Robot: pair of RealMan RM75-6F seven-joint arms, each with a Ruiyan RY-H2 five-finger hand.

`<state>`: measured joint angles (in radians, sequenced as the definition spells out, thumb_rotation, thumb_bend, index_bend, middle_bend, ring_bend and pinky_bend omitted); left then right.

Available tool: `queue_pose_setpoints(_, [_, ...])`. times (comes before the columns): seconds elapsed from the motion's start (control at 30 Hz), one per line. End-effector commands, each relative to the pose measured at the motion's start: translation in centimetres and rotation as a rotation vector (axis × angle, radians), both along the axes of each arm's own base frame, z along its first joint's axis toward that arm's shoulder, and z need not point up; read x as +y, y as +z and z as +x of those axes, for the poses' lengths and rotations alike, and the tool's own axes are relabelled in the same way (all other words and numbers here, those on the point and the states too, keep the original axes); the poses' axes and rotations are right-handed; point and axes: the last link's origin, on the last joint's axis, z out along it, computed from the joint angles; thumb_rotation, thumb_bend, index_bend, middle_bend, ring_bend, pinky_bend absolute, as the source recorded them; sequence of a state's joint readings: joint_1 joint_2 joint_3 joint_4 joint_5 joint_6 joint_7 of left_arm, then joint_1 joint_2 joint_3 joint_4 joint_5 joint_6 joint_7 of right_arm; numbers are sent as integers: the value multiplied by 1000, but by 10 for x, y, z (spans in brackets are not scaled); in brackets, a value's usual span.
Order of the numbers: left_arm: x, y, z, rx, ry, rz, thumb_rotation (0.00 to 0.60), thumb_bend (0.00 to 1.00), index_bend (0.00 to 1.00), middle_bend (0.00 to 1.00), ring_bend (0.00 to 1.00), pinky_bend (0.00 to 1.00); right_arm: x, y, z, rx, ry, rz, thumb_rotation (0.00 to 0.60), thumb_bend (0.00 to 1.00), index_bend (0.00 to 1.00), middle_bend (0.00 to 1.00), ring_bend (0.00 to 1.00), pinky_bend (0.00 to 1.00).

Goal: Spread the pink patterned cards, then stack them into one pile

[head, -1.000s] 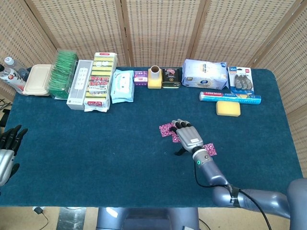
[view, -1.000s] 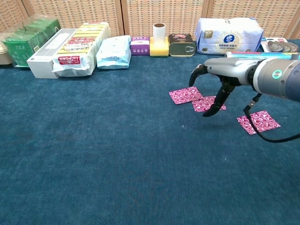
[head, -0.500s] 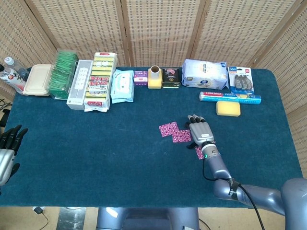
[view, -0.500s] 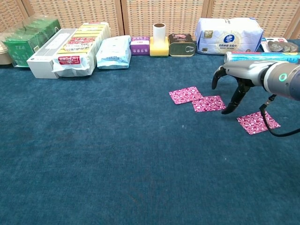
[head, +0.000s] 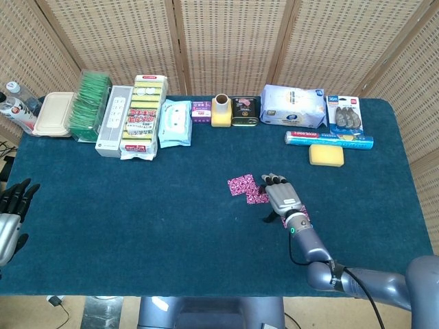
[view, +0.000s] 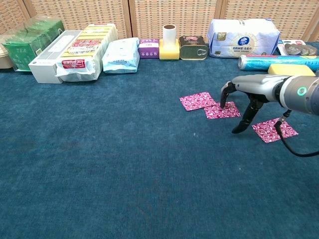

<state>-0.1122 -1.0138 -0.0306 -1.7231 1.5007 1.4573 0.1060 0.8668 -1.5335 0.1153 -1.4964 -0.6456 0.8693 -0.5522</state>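
Lowered since before, right hand (view: pixel 244 107) hovers over middle pink card (view: pixel 222 110).

Head view looks steeply down over the whole table (head: pixel 137 205); chest view (lower, nearer) faces across its far half.

Bright, even overhead light in both views w/ only soft short shadows under the right hand (view: pixel 249 99), no glare on the blue cloth (head: pixel 137 205), focus sharp throughout, slight wide-angle bend at head-view edges.
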Motion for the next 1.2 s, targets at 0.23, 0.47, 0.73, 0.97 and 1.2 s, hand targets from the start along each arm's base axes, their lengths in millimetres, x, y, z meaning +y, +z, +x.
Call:
queue_pose_setpoints(0.23, [0, 0, 0, -2, 0, -3, 600, 93, 0, 0, 0, 78, 10, -2, -3, 41, -1, 50, 506, 0, 343, 72, 0, 74])
queue_pose_setpoints(0.47, [-2, 0, 1, -6, -3, -1, 600, 94, 0, 0, 0, 78, 21, 2, -2, 61, 9, 74, 499, 0, 372, 73, 0, 71])
queue_pose_setpoints(0.73, [-2, 0, 1, -5, -4, -1, 600, 94, 0, 0, 0, 78, 31, 15, 7, 60, 38, 76, 497, 0, 400, 72, 0, 71])
queue_pose_setpoints(0.97, [-2, 1, 1, -7, -7, 3, 600, 94, 0, 0, 0, 78, 33, 19, 13, 49, 63, 23, 497, 0, 284, 60, 0, 73])
queue_pose_setpoints(1.2, [-3, 1, 1, -8, -9, 2, 600, 94, 0, 0, 0, 78, 18, 8, 12, 37, 22, -78, 517, 0, 190, 9, 0, 79])
